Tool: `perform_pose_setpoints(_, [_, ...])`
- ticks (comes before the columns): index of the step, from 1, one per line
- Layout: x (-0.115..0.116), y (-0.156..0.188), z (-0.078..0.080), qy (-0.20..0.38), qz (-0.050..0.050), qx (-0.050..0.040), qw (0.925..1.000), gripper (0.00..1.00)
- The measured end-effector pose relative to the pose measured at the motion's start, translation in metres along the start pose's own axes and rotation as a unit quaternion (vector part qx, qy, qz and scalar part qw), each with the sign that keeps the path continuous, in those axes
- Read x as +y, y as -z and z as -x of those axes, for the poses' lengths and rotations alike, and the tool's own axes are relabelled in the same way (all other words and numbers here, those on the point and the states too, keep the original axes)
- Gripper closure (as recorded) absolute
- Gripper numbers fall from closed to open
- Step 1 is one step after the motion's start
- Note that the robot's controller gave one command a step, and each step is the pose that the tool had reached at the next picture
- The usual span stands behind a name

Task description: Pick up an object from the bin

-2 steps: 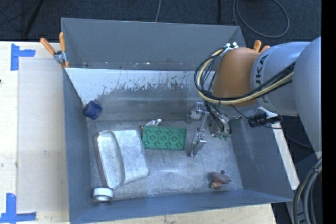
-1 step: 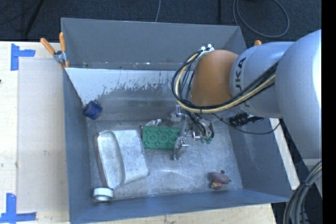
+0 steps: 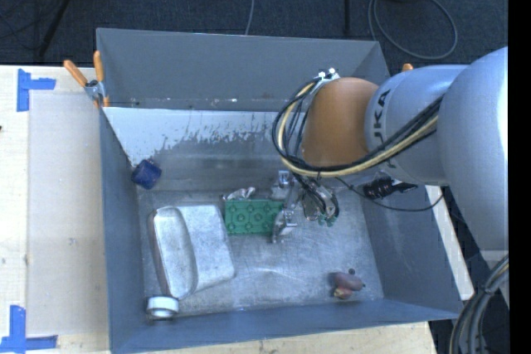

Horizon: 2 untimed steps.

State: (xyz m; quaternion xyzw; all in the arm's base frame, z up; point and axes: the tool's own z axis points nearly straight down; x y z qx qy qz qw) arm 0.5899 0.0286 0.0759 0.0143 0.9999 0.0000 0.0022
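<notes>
My gripper (image 3: 288, 221) hangs low near the middle of the bin, its metal fingers pointing down at the right end of a flat green studded block (image 3: 250, 216). The fingertips (image 3: 283, 229) touch or overlap the block's right edge. I cannot make out how far apart they stand, or whether the block is between them. A small green scrap (image 3: 244, 195) peeks out just to the right of the fingers.
A clear plastic bag (image 3: 191, 249) with a bottle-like shape and a white cap (image 3: 162, 307) lies front left. A small blue cube (image 3: 147, 172) rests by the left wall. A brownish lump (image 3: 347, 283) sits front right. The arm and its orange cover reach over the right side.
</notes>
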Motion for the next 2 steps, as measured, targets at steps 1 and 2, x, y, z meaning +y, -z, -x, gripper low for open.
perform_pose_setpoints(1, [-0.021, 0.118, -0.002, 0.0, 0.0, -0.0017, 1.0, 1.0])
perform_pose_setpoints(2, [-0.019, 0.222, -0.003, 0.015, 0.0, -0.0026, 0.9999, 1.0])
